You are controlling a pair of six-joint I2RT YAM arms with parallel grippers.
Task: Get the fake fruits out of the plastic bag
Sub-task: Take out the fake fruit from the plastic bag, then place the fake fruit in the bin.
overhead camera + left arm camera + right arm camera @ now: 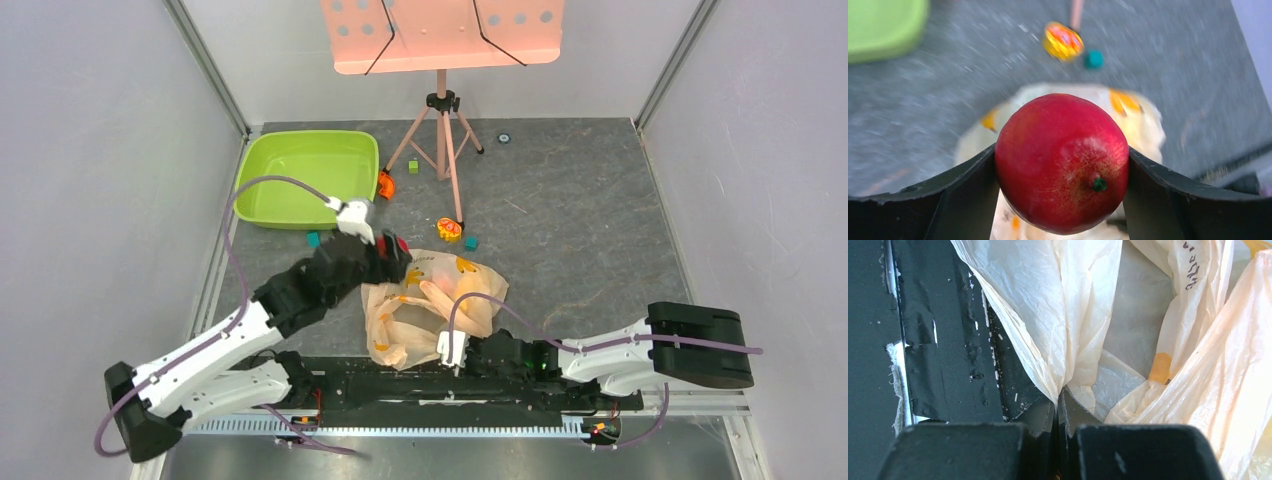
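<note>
My left gripper is shut on a glossy red apple and holds it above the far left part of the plastic bag; from the top the apple shows only as a red spot at the fingers. The beige-peach bag lies crumpled near the front middle of the table, with a pinkish peach showing inside its mouth. My right gripper is shut on a fold of the bag's edge at its near side. Other fruits are hidden.
A lime green tub stands at the back left. A pink music stand on a tripod stands at the back middle. Small orange-yellow toys and teal and green cubes lie behind the bag. A black rail runs along the front edge.
</note>
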